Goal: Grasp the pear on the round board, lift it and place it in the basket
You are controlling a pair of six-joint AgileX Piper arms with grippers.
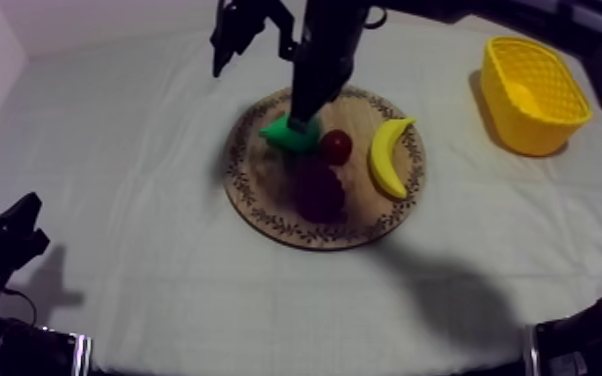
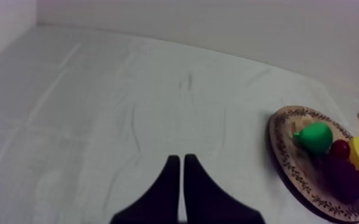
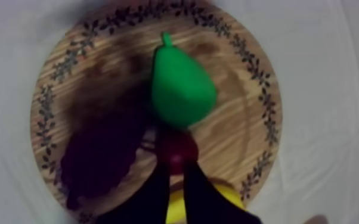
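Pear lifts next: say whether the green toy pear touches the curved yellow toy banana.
Apart: top view shows the small red fruit and bare board between pear and banana.

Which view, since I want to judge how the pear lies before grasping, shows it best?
The right wrist view: it looks down on the whole pear, stem included, lying on the wooden board. In the top view the right arm hides part of it; the left wrist view shows it far off, from the side.
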